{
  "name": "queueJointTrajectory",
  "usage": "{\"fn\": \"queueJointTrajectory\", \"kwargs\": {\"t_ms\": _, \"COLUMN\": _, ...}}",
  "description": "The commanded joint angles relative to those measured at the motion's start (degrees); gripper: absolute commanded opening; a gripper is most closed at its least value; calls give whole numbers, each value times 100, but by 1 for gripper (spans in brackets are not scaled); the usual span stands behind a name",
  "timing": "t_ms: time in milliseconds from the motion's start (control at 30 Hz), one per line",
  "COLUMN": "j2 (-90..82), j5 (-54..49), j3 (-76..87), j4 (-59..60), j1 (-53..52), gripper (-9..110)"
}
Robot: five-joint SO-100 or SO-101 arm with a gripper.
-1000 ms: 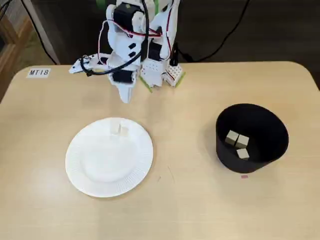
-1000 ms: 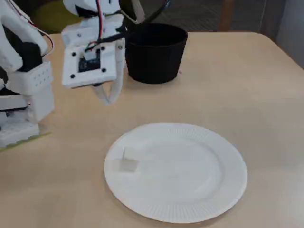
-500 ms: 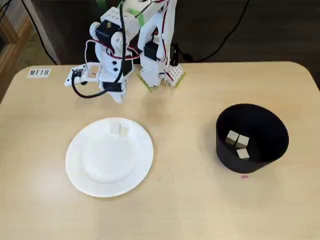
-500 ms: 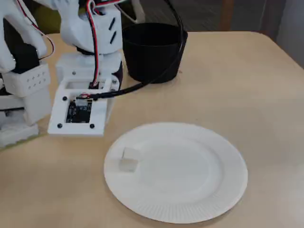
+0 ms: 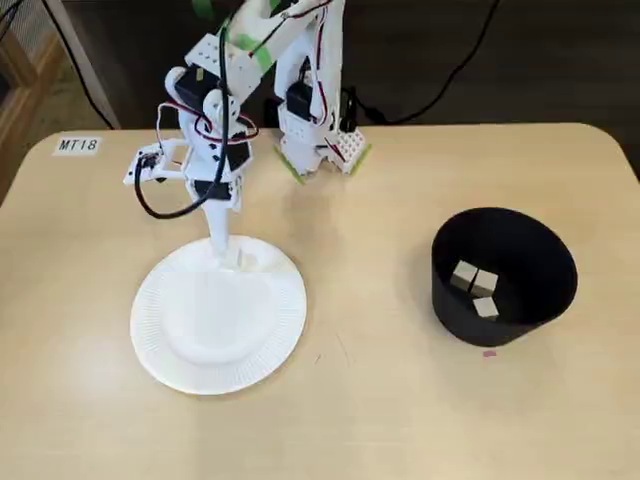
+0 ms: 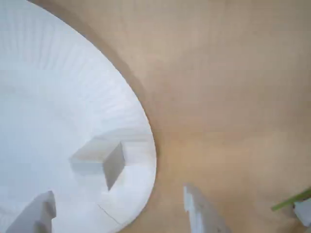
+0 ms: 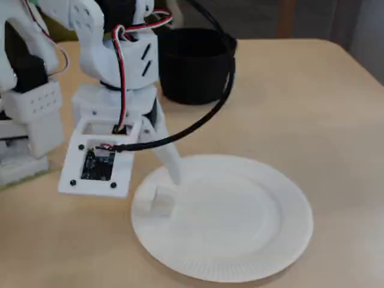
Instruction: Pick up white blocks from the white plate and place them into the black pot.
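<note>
Reaching for one of two blocks on white plate (image 5: 180,345)
Gripper (image 6: 116,213) spread, straddling white block (image 6: 99,158) lower left wrist view; next: drop, pinch, carry to black pot (image 5: 505,320)

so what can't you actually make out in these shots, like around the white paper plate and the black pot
- Small off-white cube on the ribbed white paper plate: in a fixed view it blends into the plate behind the gripper.
- Gripper contact: the wrist view cuts both fingers off at the bottom edge; the cube lies between them, touching unclear.
- Matte black round pot: in a fixed view its wall and the arm hide the contents; in a fixed view three cubes show, any beneath hidden.
</note>
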State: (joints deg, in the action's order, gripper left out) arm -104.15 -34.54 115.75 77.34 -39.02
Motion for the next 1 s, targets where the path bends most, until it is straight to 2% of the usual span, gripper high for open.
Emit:
{"fn": "queueJointTrajectory", "kwargs": {"t_ms": 0, "j2": 53, "j5": 79, "j3": -79, "j4": -132, "j1": 62, "gripper": 38}}
{"fn": "queueJointTrajectory", "kwargs": {"t_ms": 433, "j2": 431, "j5": 483, "j3": -97, "j4": -729, "j1": 466, "gripper": 35}}
{"fn": "queueJointTrajectory", "kwargs": {"t_ms": 967, "j2": 791, "j5": 580, "j3": -97, "j4": -1081, "j1": 387, "gripper": 27}}
